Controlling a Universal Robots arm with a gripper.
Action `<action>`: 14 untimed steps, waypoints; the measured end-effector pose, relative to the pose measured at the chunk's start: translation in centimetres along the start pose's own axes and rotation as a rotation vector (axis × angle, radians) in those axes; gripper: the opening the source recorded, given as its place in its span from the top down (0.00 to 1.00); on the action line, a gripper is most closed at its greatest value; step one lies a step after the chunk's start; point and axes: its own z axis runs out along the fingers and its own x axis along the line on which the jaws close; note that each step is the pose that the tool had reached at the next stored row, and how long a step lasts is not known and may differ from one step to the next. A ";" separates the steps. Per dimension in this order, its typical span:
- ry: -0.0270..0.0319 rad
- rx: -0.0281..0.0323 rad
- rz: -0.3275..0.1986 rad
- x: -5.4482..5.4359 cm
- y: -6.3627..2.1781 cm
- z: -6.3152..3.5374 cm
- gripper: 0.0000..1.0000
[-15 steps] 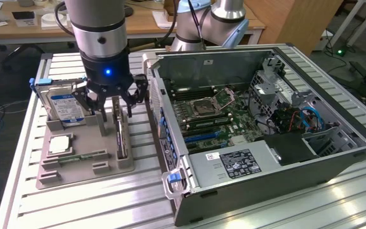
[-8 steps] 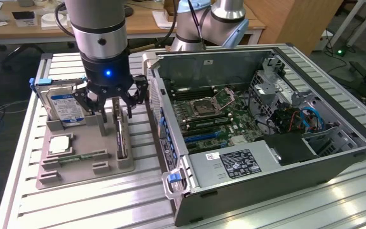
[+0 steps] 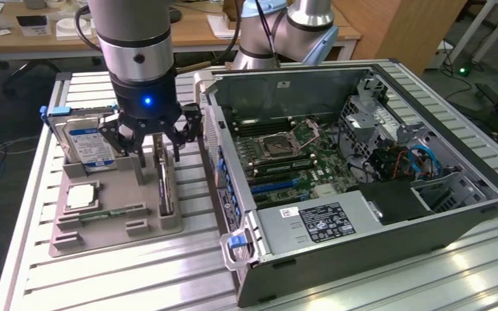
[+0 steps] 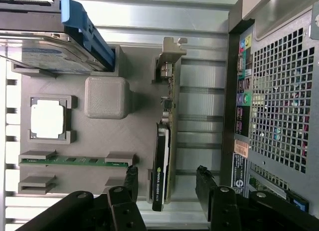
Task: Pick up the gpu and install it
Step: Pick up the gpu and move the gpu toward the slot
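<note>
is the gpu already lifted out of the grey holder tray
No, the gpu stands edge-on in its slot on the grey holder tray, with the open gripper straddling it and a gap on both sides.

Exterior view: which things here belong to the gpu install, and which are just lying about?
In the job:
- gpu, standing on edge in the grey holder
- gripper, open, a finger either side of the gpu
- open computer case

Lying about, in the same holder:
- hard drive
- processor chip
- memory stick
</note>
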 end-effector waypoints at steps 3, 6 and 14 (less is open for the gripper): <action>0.0000 0.0000 0.000 0.0 -0.03 0.07 0.41; 0.0000 0.0000 0.000 0.0 -0.05 0.14 0.41; -0.0001 -0.0001 0.000 0.0 -0.13 0.37 0.41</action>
